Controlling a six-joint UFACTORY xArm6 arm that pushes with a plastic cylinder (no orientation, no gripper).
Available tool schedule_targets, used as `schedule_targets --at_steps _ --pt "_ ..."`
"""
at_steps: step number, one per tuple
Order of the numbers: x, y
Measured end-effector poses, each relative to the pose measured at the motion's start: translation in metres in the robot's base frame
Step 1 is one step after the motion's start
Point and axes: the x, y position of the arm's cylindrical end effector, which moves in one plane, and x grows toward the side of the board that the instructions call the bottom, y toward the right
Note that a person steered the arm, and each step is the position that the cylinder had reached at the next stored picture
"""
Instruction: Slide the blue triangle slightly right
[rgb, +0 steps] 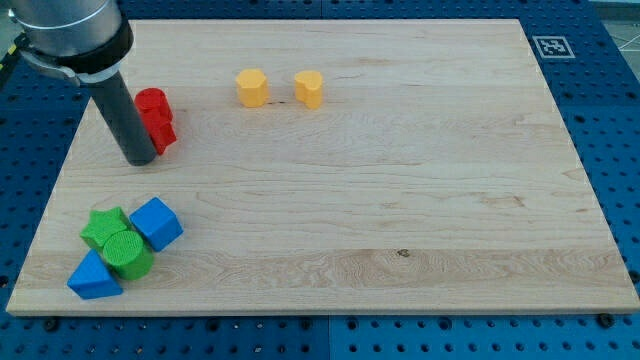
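The blue triangle (94, 278) lies at the view's bottom left of the wooden board (400, 200), touching a green cylinder (127, 254). A green star-like block (104, 227) and a blue cube (156, 222) sit just above, in the same cluster. My tip (139, 159) is at the view's upper left, well above the cluster, right beside a red block (155, 119) and partly covering its left side.
Two yellow blocks (251, 87) (309, 89) stand near the view's top, left of centre. The board's left edge runs close to the blue triangle. A fiducial tag (551, 46) sits off the board at the top right.
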Motion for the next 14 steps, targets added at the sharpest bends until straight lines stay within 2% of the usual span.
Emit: schedule_targets --at_steps 4,6,8,14 --pt "0.0 -0.004" --pt "0.036 -0.002" --pt "0.036 0.021" --pt "0.036 0.039"
